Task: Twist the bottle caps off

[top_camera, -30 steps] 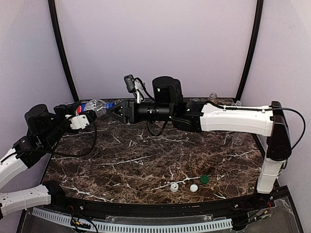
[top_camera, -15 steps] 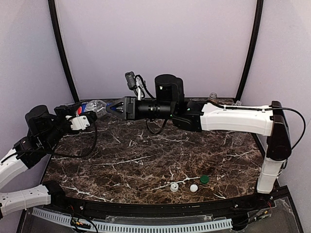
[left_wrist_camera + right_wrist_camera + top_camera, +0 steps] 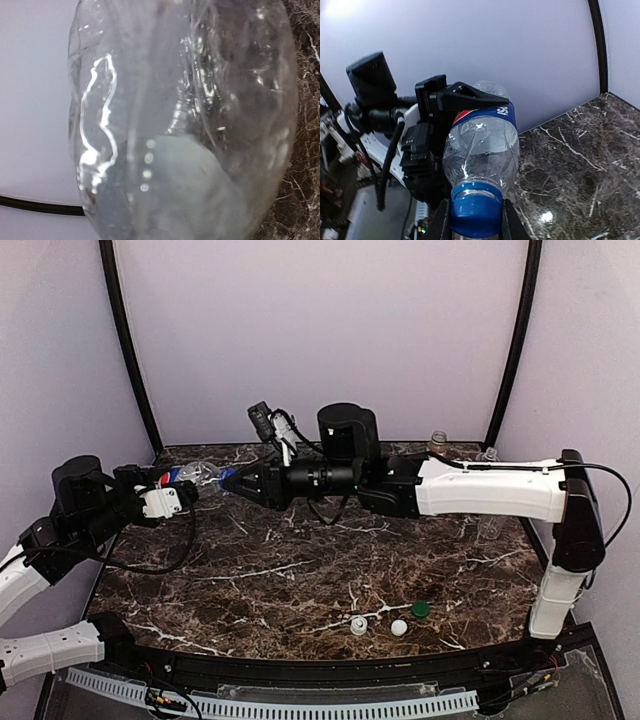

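From above, the left gripper (image 3: 178,480) is clenched on one blue-labelled bottle (image 3: 205,473), held sideways at the back left of the table (image 3: 300,570). The right gripper (image 3: 235,480) grasps the bottle's blue cap (image 3: 228,478), and three loose caps lie near the front: two white caps (image 3: 399,627) and one green cap (image 3: 420,608). The left wrist view shows only the bottle's clear wall, while the right wrist view shows that one blue cap pinched between two fingers (image 3: 442,222)

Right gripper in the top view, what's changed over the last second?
The right gripper moved slightly toward the front, and its jaws closed onto the round blue plastic cap of the clear plastic bottle with the blue label. The left gripper stayed shut on that bottle. The loose green cap and two white caps near the front edge did not move.
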`<state>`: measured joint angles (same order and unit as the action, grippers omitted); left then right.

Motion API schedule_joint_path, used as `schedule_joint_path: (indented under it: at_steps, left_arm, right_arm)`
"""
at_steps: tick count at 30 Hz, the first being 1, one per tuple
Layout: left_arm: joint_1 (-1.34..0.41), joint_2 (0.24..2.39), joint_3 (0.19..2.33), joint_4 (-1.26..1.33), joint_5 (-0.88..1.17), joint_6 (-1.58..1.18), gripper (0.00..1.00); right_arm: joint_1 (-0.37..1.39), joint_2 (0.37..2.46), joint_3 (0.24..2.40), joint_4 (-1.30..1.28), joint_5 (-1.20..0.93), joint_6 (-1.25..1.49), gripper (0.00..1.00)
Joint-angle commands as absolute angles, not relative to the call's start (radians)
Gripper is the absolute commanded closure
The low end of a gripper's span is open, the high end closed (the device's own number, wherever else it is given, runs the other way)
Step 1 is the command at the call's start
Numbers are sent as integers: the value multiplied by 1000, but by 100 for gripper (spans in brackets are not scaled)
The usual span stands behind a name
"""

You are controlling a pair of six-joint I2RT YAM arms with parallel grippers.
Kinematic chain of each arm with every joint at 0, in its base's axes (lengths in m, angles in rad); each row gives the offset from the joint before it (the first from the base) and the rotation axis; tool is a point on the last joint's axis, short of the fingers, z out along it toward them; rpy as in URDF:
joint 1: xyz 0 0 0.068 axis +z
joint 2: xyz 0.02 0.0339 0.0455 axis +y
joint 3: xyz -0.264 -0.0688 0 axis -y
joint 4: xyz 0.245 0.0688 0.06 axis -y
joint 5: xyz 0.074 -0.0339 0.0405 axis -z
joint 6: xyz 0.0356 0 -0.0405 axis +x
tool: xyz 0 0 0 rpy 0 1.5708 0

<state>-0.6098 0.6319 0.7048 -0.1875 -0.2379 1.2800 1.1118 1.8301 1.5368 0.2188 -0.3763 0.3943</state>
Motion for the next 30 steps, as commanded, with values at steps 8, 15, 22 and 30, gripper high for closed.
schedule_joint_path:
  at_steps: [8, 15, 22, 30]
  left_arm:
    - [-615, 650, 731, -772, -20, 1306, 72]
    - [-615, 652, 735, -908, 52, 1369, 73]
    - [-616, 650, 737, -922, 86, 1351, 73]
    - [-615, 631, 732, -811, 30, 1242, 74]
  right_arm:
    - [1444, 1659, 1355, 37, 209, -1054, 100]
    - [1523, 1677, 1225, 319, 557, -1668, 100]
    - [1532, 1701, 1103, 572, 555, -2003, 100]
    - [1512, 1691, 1263, 267, 589, -1472, 100]
